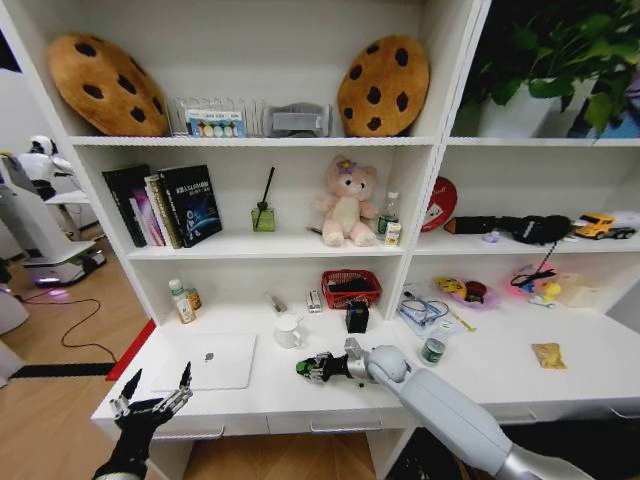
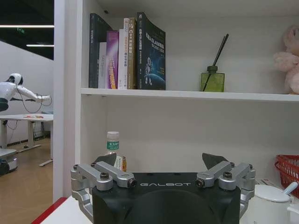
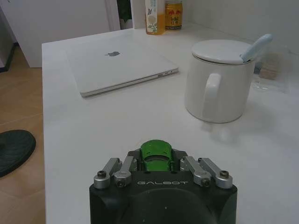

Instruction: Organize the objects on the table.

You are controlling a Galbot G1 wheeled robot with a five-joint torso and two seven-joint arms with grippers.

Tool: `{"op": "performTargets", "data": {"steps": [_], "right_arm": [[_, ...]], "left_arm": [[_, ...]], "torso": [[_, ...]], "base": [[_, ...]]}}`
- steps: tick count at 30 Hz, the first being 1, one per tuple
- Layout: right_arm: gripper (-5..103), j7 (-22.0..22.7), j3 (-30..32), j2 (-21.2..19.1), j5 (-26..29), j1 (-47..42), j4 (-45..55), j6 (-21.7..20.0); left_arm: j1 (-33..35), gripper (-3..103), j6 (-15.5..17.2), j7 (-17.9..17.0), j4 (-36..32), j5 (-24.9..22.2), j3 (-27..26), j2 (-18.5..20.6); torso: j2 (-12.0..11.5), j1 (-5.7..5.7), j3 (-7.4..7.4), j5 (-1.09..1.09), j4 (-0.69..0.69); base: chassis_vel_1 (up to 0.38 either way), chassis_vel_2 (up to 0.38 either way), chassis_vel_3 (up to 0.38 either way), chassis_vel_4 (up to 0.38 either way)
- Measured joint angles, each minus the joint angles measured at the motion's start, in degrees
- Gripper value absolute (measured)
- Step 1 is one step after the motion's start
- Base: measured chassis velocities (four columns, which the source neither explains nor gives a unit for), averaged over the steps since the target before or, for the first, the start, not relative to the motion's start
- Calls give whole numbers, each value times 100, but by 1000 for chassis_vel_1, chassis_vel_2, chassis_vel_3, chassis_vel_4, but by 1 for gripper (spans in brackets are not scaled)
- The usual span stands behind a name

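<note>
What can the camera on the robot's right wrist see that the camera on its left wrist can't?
The right wrist view alone shows the right gripper shut on the green toy car, with the closed silver laptop lying flat on the white desk.

The left wrist view alone shows the left gripper open, the books standing on a shelf, a green reed diffuser and part of a red basket.

Both show the white lidded mug with its spoon.

White shelving unit [image 1: 430, 140] along the far wall, wood floor [image 1: 60, 330] to the left, red strip [image 1: 128, 352] beside the unit's base, ceiling light strips [image 2: 25, 26] in the far room, green plant [image 1: 560, 50] upper right
</note>
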Motion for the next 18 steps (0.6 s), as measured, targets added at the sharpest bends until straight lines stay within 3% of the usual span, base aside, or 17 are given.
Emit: {"op": "performTargets", "data": {"steps": [8,11,12,13,14,16,18], "right_arm": [[35,199,763,-44,304,-138,1310,-46],[35,747,1204,38,718,275,1880,-58],[35,747,1204,38,718,275,1880,-58],[35,1129,1311,130,964,562,1962,-60],[35,1129,1311,130,964,562,1962,-60],[35,1741,1464,405,1365,1093,1900,-104],[35,1922,1533,593,1471,1326,1750,-153]], "left_arm": [[0,100,0,0,0,0,0,0],[0,100,0,0,0,0,0,0],[0,100,0,0,0,0,0,0],[-1,100,0,0,0,0,0,0],[-1,100,0,0,0,0,0,0],[0,100,0,-1,1,0,0,0],[0,100,0,-1,0,0,0,0]], "torso": [[1,0,-2,0,1],[2,0,-3,0,0],[2,0,-3,0,0],[3,0,-3,-1,1],[3,0,-3,-1,1],[3,0,-3,-2,1],[3,0,-4,-1,1]], "base": [[0,0,0,0],[0,0,0,0],[0,0,0,0],[0,0,0,0],[0,0,0,0],[0,0,0,0],[0,0,0,0]]}}
